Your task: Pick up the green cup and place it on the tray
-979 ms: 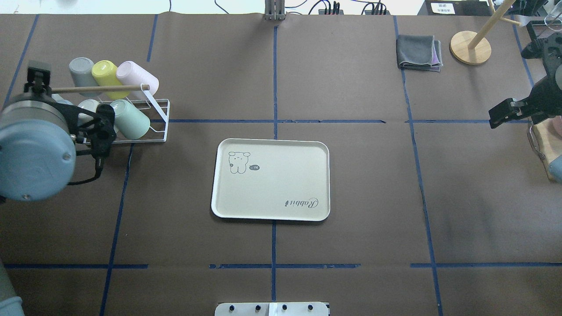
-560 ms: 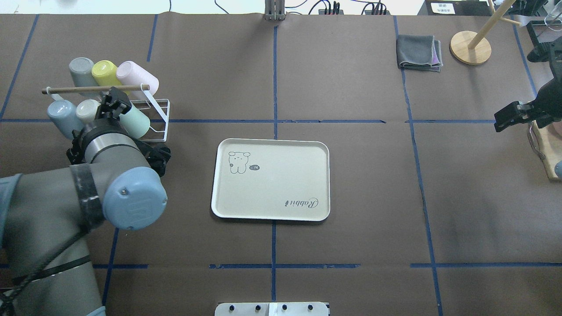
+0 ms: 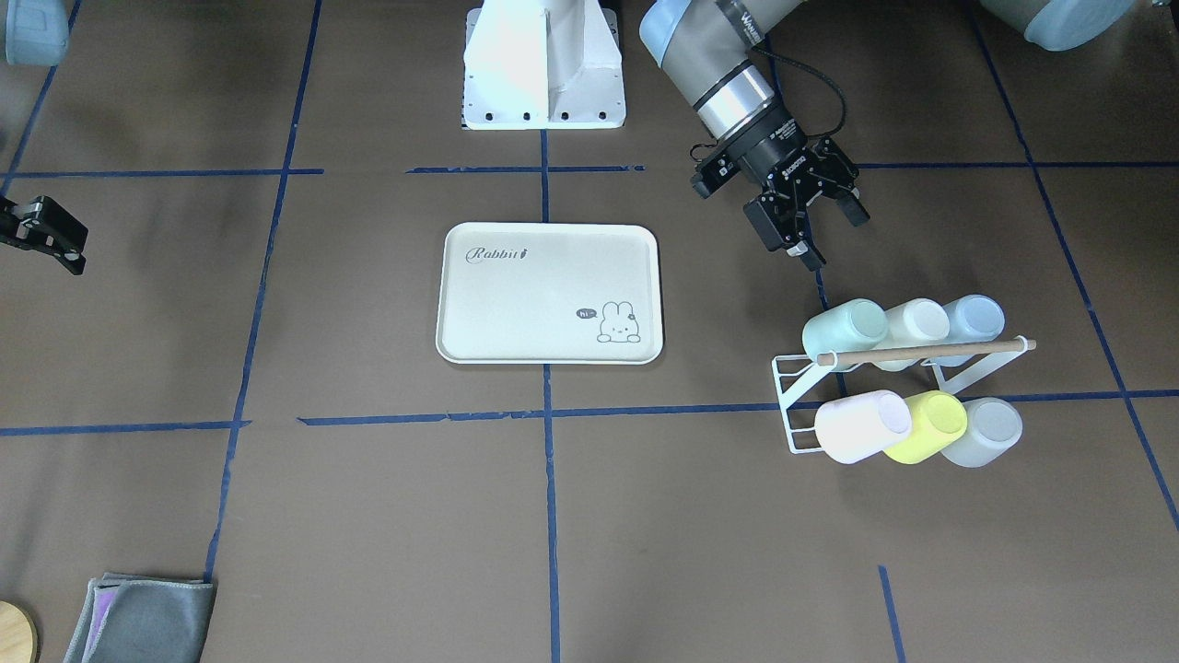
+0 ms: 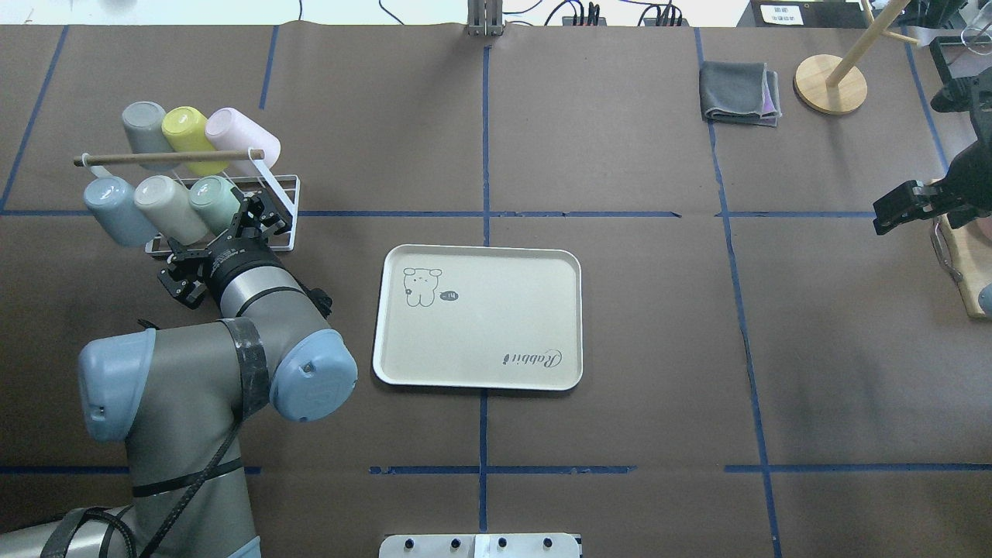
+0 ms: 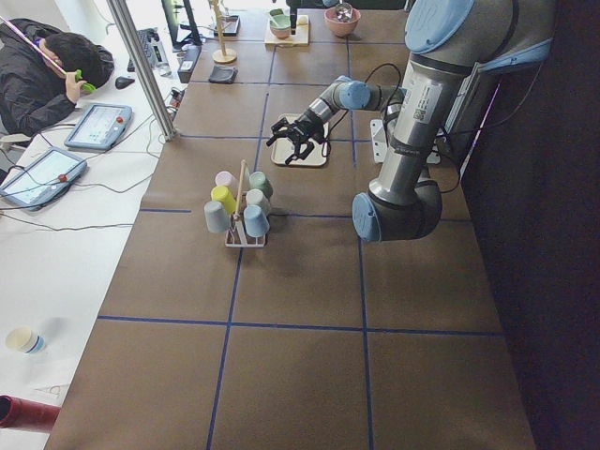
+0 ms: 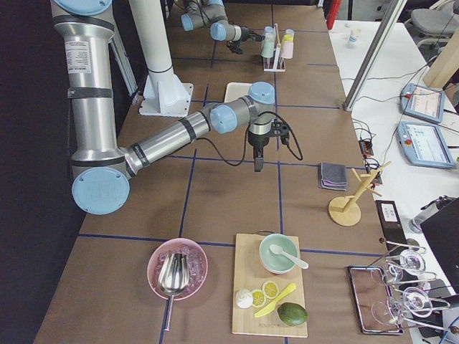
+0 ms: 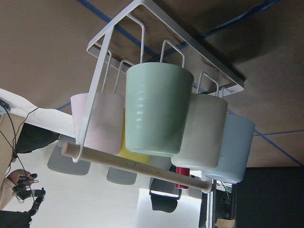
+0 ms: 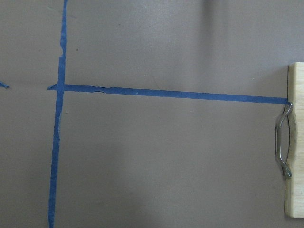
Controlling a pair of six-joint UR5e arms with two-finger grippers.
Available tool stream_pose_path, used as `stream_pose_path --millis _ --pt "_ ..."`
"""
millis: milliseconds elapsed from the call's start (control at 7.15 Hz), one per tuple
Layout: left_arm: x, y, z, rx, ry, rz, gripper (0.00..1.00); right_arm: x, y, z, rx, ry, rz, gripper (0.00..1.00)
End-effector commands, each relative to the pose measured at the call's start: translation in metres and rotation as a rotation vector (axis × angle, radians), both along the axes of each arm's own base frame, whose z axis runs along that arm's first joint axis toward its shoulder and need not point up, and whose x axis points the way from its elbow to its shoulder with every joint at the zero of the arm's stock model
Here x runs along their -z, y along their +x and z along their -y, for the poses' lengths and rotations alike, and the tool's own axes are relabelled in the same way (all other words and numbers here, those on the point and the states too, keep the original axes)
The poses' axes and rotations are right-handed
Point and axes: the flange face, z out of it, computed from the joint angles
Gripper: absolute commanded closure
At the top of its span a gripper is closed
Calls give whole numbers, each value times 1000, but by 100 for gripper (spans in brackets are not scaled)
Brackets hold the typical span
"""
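Observation:
The pale mint-green cup (image 4: 211, 197) hangs upside down on a white wire rack (image 4: 280, 233) at the table's left, at the end of the near row nearest the tray. It fills the middle of the left wrist view (image 7: 156, 109), side toward the camera. It also shows in the front view (image 3: 843, 331). My left gripper (image 4: 260, 215) is open and empty, just short of the cup and pointing at it (image 3: 811, 238). The cream "Rabbit" tray (image 4: 496, 333) lies bare at the table's centre (image 3: 534, 304). My right gripper (image 4: 891, 211) hovers open and empty at the far right.
A cream cup (image 4: 164, 203) and a blue cup (image 4: 108, 208) hang beside the green one; grey, yellow-green (image 4: 186, 130) and pink cups sit behind. A wooden rod (image 4: 167, 157) spans the rack. A folded grey cloth (image 4: 740, 93), a wooden stand (image 4: 829, 84) and a cutting board (image 8: 297, 142) are at right.
My left arm swung from the rack's left side round to its front, and the gripper now points at the green cup. The right gripper drew back slightly toward the right edge.

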Motion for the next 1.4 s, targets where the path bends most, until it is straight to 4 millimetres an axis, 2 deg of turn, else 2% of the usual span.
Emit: stream_pose_path --millis 0,140,280,420,700,979,1259 --pt "-19 19 -2 -24 26 85 0 0 0 0 2 -4 4 0" --pt "-34 40 -7 -44 35 137 0 0 0 0 2 -4 5 0" --pt "-37 43 -6 -44 33 143 0 -2 -1 0 2 -8 5 0" --pt "-50 51 -2 -43 34 178 0 -4 -1 1 1 -13 3 0" --pt "-64 61 5 -43 63 218 0 -5 -1 1 2 -15 1 0" --pt "-79 79 15 -37 105 207 1 -5 -1 1 2 -15 1 0" --pt "-90 76 32 -12 113 221 2 -5 -1 1 2 -15 1 0"
